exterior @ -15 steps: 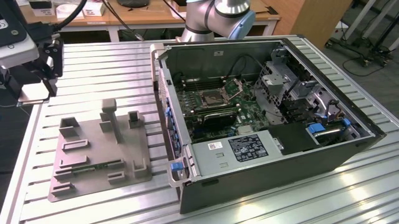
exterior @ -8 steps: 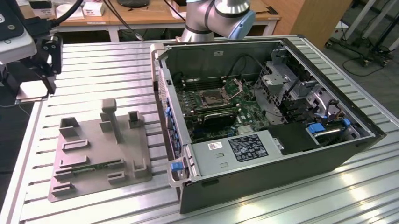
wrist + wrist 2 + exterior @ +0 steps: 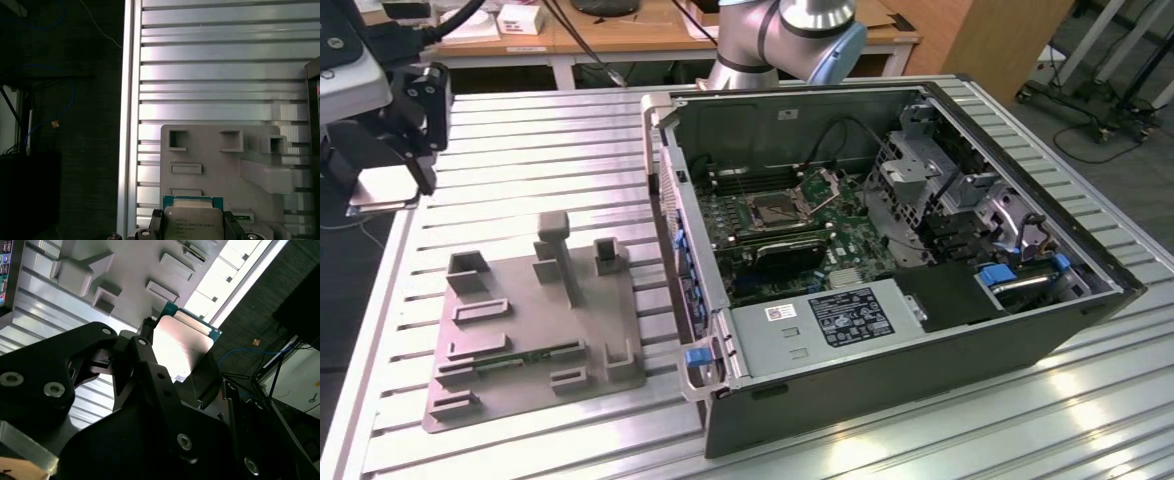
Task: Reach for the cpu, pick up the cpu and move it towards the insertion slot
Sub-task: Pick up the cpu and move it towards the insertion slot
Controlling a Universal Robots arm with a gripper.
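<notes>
Gripper (image 3: pixel 193 227) closed on the cpu (image 3: pixel 193 216) by its edges, held aloft.
Best carried level and slowly toward the insertion slot (image 3: pixel 771 210).

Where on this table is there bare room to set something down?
Bare slats of the table lie beyond the grey fixture, to the exterior view's left of the computer case; another strip runs along the near edge. Crowded: the fixture's blocks and the case's inside around the insertion slot. The gripper holds the cpu in its jaws.
</notes>
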